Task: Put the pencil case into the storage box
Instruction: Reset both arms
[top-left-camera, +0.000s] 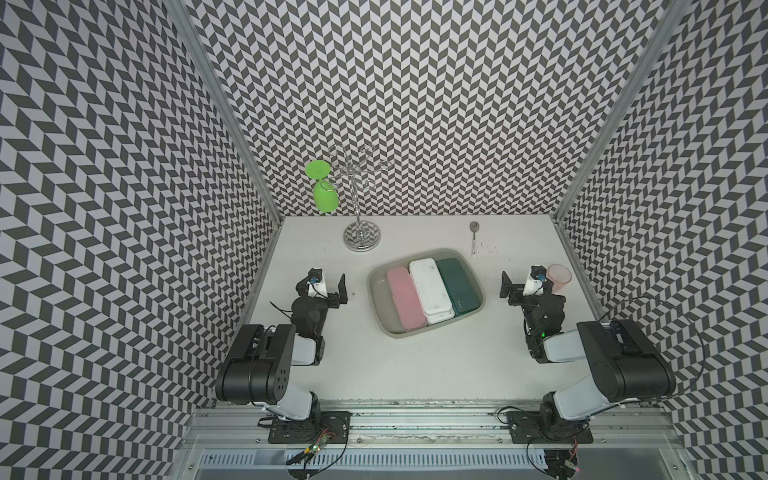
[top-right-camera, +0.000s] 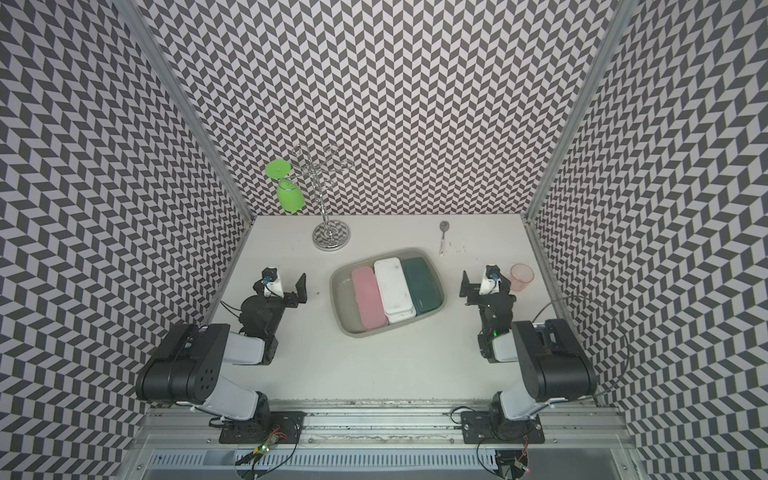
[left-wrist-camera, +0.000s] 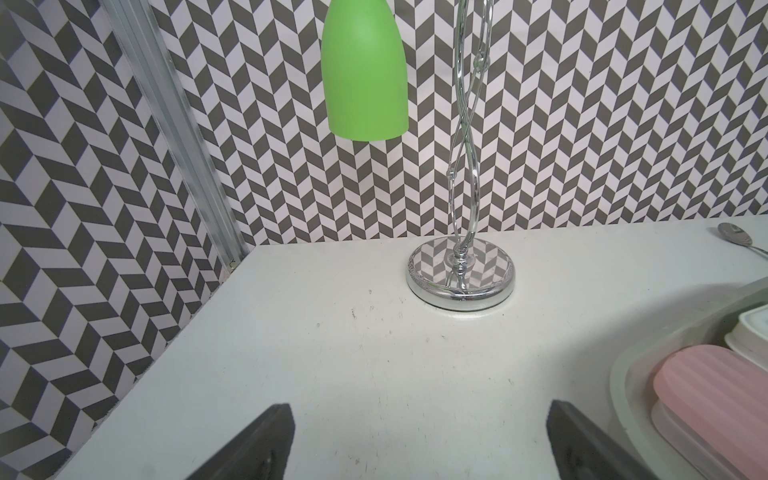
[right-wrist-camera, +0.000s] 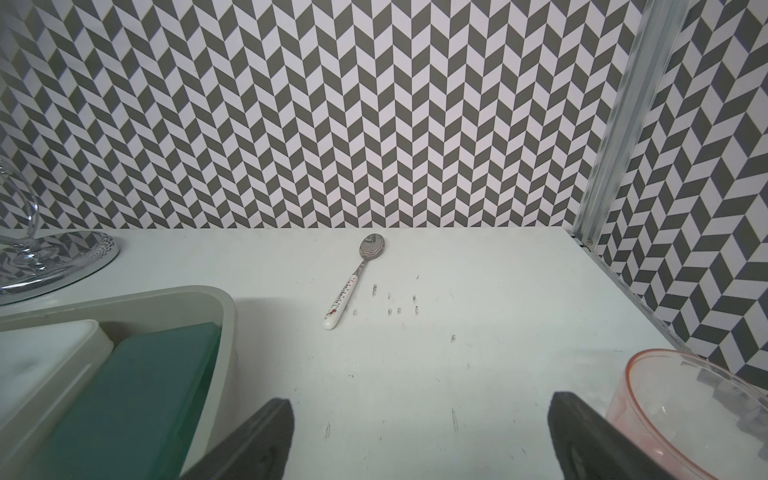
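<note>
So the pink pencil case (top-left-camera: 405, 299), white pencil case (top-left-camera: 430, 291) and green pencil case (top-left-camera: 457, 286) are all lying flat side by side inside the storage box (top-left-camera: 377, 297), white one in the middle. The box sits on the bench (top-left-camera: 415, 374) between the two pincers, touching neither. Left pincer (left-wrist-camera: 420, 411) is spread wide with nothing in it, box off to its right. Right pincer (right-wrist-camera: 420, 411) is spread wide and empty too, box off to its left. Out ahead of the left pincer there's a chrome stand (top-left-camera: 360, 239) with a green glass (top-left-camera: 325, 196) hanging upside down from it. Ahead of the right pincer lies a spoon (top-left-camera: 474, 239), and a pink cup (top-left-camera: 560, 277) stands just beside its right finger.
</note>
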